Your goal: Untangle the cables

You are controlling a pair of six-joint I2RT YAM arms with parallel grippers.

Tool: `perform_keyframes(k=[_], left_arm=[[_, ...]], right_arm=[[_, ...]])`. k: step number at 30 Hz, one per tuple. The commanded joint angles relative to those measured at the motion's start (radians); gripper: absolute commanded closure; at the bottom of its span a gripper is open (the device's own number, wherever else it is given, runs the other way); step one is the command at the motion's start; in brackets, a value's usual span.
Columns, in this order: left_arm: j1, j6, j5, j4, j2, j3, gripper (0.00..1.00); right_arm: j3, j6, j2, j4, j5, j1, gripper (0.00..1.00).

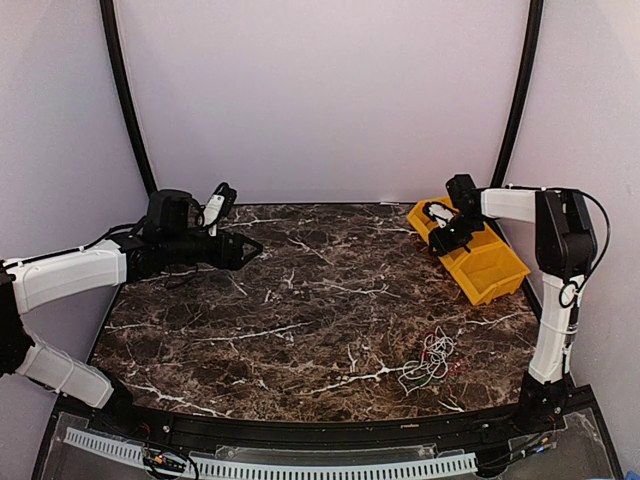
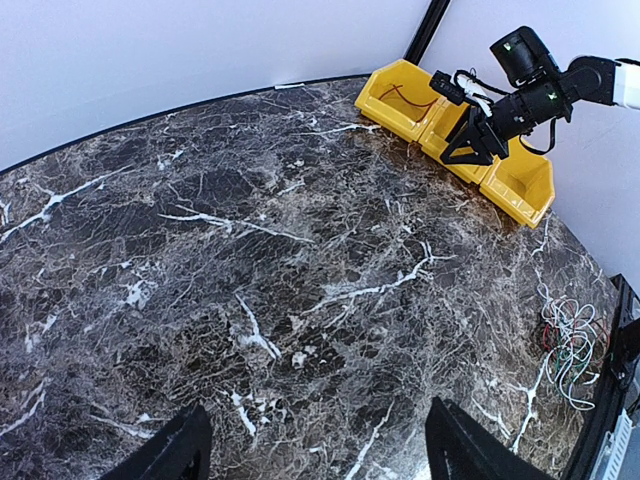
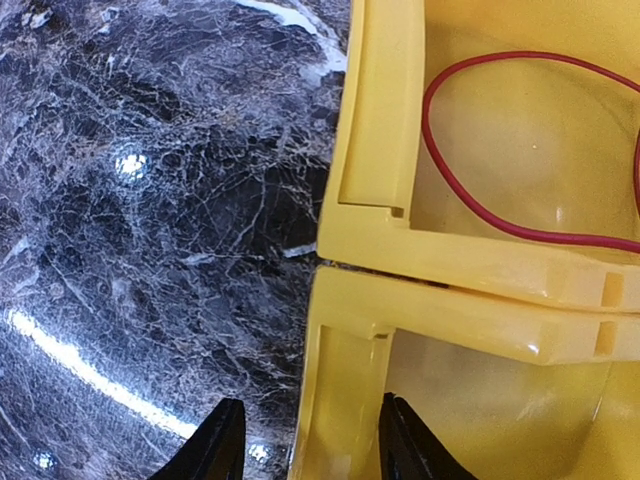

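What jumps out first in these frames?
The yellow bins at the far right of the marble table, with the right gripper hovering open over them and a red cable looped in one. Then the tangle of thin cables near the front right edge, far from the open left gripper.

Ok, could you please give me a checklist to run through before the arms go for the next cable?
1. The left gripper is open and empty: ok.
2. The right gripper holds nothing, jaws apart: ok.
3. The thin red cable lies loose inside a yellow plastic bin: ok.
4. The heap of thin wires, mostly white, on the dark marble table is separated: not ok, it is one tangle.
5. The right gripper is clear of the bin's rim: cannot tell; the rim shows between its fingers.
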State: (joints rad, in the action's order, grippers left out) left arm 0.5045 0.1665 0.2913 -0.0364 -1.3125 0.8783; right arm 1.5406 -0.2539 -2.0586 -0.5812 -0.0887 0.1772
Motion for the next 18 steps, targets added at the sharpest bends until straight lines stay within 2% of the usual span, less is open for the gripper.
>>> perform_keyframes(k=[1, 4, 6, 9, 18], left_arm=[[0.006, -0.015, 0.011, -0.01, 0.026, 0.021, 0.23], [0.006, -0.016, 0.012, -0.01, 0.023, 0.021, 0.23], [0.006, -0.016, 0.016, -0.009, 0.025, 0.022, 0.23], [0.006, -0.017, 0.017, -0.011, 0.027, 0.019, 0.23], [0.006, -0.018, 0.03, -0.007, 0.02, 0.022, 0.23]], right_arm=[[0.011, -0.018, 0.006, -0.004, 0.015, 0.007, 0.57], [0.014, -0.039, -0.013, -0.018, -0.009, 0.007, 0.77], [0.014, -0.052, -0.021, -0.03, -0.021, 0.013, 0.84], [-0.003, -0.086, -0.005, -0.023, -0.023, 0.04, 0.87], [-0.054, -0.225, 0.062, -0.033, -0.041, 0.201, 0.87]])
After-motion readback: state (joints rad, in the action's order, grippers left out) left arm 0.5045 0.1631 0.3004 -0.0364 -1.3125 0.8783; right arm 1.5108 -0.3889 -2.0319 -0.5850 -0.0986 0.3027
